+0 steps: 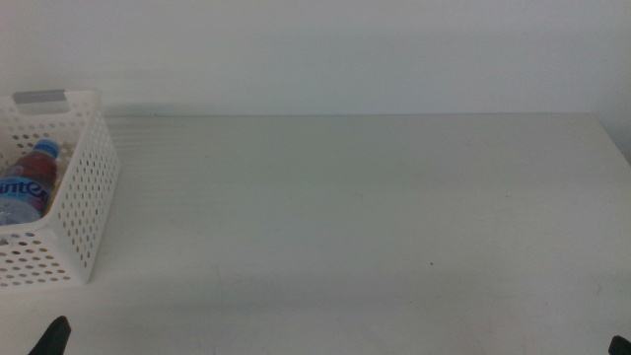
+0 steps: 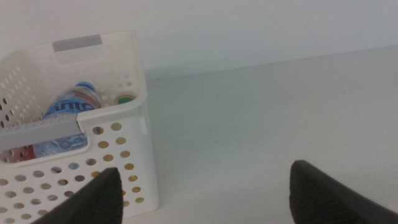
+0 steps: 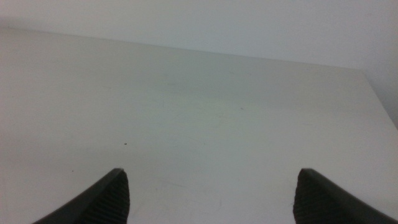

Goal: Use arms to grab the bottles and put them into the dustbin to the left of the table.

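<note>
Waiting apart-jawed: left gripper just beside dustbin (water bottle inside); right gripper likewise spread above table.

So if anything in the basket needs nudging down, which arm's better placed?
Left, probably. Its open claw faces the dustbin, with the water bottle inside. The right claw, also open, sees only bare table.

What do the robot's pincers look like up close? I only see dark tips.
Little shows. The left pincer and the right pincer each have two black, matte fingers with rounded, tapering tips and a fine ribbed texture on the inner faces. No cables, housings or markings are in view.
</note>
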